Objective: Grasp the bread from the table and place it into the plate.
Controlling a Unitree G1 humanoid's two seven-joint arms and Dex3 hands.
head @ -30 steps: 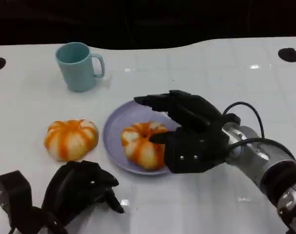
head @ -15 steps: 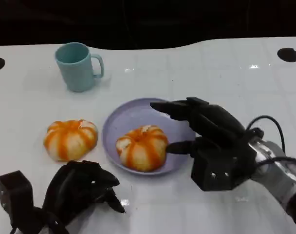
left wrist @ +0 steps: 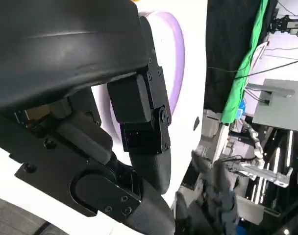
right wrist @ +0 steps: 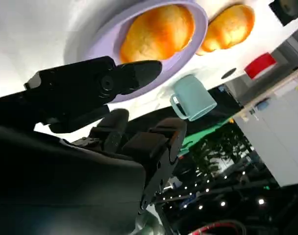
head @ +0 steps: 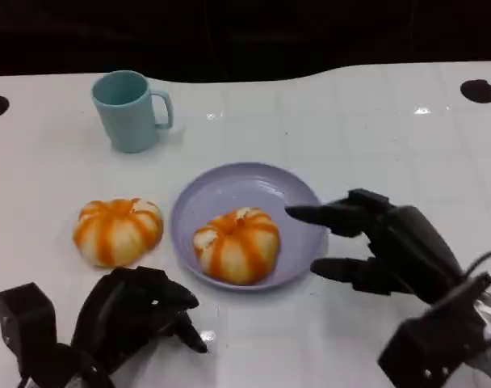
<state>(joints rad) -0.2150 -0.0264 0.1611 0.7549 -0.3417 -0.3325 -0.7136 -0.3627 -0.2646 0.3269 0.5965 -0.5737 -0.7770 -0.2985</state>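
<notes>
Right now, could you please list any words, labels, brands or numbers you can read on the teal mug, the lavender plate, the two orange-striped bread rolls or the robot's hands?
None: no legible text in any view.
The teal ceramic mug, the lavender round plate, the orange-striped bread roll on the plate and the orange-striped bread roll on the table are unmarked.
The black left hand and black right hand show no lettering.
Background equipment in the wrist views is too blurred to read.
</notes>
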